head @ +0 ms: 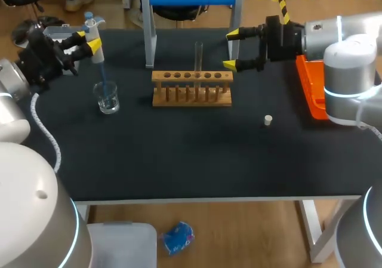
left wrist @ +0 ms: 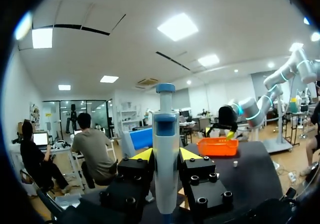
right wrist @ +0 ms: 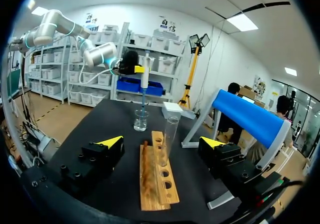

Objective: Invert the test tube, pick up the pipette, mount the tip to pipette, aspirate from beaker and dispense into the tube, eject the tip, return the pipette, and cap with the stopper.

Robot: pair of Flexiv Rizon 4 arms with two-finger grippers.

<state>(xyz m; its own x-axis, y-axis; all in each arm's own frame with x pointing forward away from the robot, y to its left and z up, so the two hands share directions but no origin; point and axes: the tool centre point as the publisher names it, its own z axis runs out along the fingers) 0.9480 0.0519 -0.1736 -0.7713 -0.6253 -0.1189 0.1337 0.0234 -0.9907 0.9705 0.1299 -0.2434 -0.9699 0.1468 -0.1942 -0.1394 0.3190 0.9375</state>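
Two yellow-tipped fingers of the left gripper (head: pixel 86 43) are clamping the pipette (head: pixel 98 54) at the frame's upper left, keeping its long axis upright and its tip pointing down into the beaker (head: pixel 107 98). The right gripper (head: pixel 233 49), upper right, is hanging with jaws wide apart, gripping nothing, just beside the test tube (head: pixel 198 54) standing vertically in the wooden rack (head: pixel 191 95) on the black table (head: pixel 179 160). The stopper (head: pixel 268 120) is lying right of centre.

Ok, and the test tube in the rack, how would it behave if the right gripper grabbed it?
The test tube looks like clear thin glass, so it is probably light, slippery and fragile under a hard squeeze. It stands upright in the wooden rack, mostly above the holes, so a sideways nudge would likely tilt it, not slide it.
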